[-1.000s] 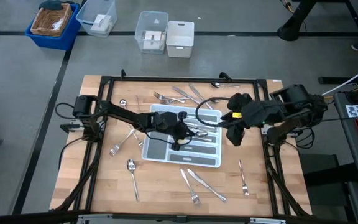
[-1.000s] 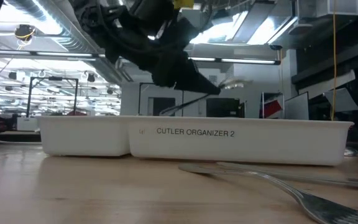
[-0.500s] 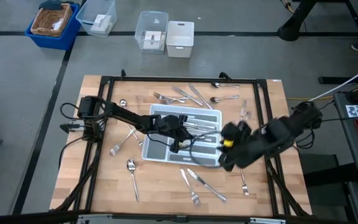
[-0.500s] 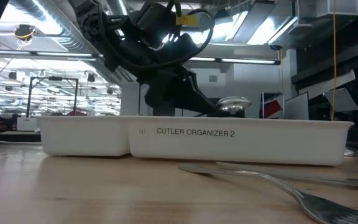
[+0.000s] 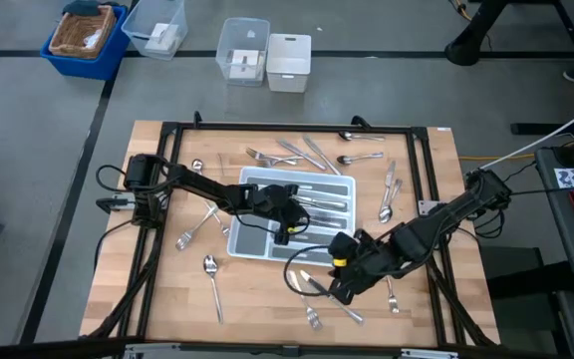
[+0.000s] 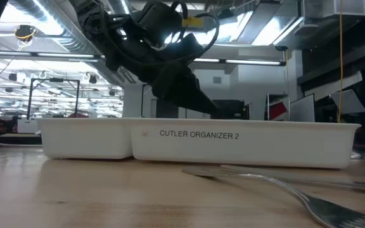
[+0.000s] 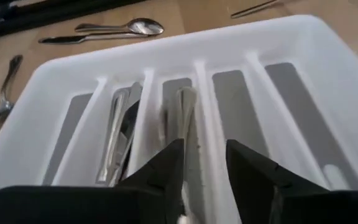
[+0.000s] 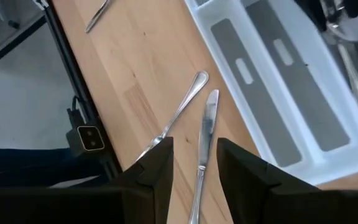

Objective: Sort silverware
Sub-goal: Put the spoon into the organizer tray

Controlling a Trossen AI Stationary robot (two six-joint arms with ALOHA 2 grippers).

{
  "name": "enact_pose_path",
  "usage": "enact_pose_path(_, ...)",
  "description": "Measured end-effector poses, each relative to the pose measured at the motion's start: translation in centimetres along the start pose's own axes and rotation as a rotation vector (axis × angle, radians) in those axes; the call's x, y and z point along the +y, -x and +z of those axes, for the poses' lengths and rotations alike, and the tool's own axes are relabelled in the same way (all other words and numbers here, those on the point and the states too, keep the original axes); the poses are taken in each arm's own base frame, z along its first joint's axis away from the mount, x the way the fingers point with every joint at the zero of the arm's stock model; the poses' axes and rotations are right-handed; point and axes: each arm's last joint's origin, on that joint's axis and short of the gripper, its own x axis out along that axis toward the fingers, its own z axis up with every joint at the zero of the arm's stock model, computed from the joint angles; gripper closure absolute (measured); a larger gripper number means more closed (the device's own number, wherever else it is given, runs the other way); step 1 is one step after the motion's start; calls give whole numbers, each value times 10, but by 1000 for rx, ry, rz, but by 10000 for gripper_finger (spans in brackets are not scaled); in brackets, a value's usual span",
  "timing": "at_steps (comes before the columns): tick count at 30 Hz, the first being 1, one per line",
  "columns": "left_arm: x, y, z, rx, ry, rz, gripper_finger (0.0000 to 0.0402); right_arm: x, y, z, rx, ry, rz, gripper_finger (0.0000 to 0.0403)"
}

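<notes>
The white tray (image 5: 247, 247) lies mid-table, with some silverware (image 5: 322, 204) in its far compartments. My left gripper (image 5: 289, 219) hangs low over the tray, open. A slim silver piece (image 7: 183, 115) lies in the compartment straight ahead of its fingers, and whether they touch it cannot be told. Two more pieces (image 7: 118, 140) lie in the neighbouring slot. My right gripper (image 5: 339, 289) hovers open above a knife (image 8: 206, 127) and a fork (image 8: 178, 118) lying flat on the wood by the tray's near edge. In the low view the left gripper (image 6: 201, 104) dips behind the tray's wall (image 6: 195, 140).
Loose silverware lies all around the tray: several pieces at the far side (image 5: 297, 152), two at the right (image 5: 389, 194), forks (image 5: 195, 227) and a spoon (image 5: 210, 269) at the left, and a fork (image 5: 391, 289) near the front right. Bins (image 5: 86, 35) stand beyond the table.
My right gripper has swept from above the tray's right end toward the table's near edge and down, now over the knife and fork. The spoon bowl that showed above the tray's wall at my left gripper has dropped out of sight behind that wall.
</notes>
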Motion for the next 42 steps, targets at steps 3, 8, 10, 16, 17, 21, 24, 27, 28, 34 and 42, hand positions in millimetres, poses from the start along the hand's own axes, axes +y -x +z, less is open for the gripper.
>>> enact_pose_path(3,-3,5,6,-12,31,-7,289,-3,-12,-5,10,-1,9,276)
enact_pose_path(8,-5,27,24,-28,119,-19,297,-6,-27,-13,47,-1,34,276)
enact_pose_path(10,-5,39,29,-10,152,-23,301,-9,-33,-16,63,0,35,276)
enact_pose_path(16,-8,80,43,55,202,-45,308,-16,-49,-26,127,2,54,276)
enact_pose_path(17,-8,86,45,63,211,-49,309,-17,-51,-27,127,-2,56,276)
enact_pose_path(21,-12,110,51,90,241,-64,310,-25,-61,-35,150,-29,27,276)
enact_pose_path(24,-16,124,53,104,261,-75,310,-30,-68,-39,153,-30,21,276)
enact_pose_path(27,-20,134,54,120,285,-88,310,-35,-76,-44,165,-29,20,276)
enact_pose_path(28,-21,136,55,122,295,-92,310,-36,-78,-45,162,-29,26,276)
enact_pose_path(34,-39,142,52,186,355,-159,310,-44,-87,-52,167,-25,17,276)
enact_pose_path(42,-72,153,37,472,666,-280,310,-47,-89,-54,173,-22,2,276)
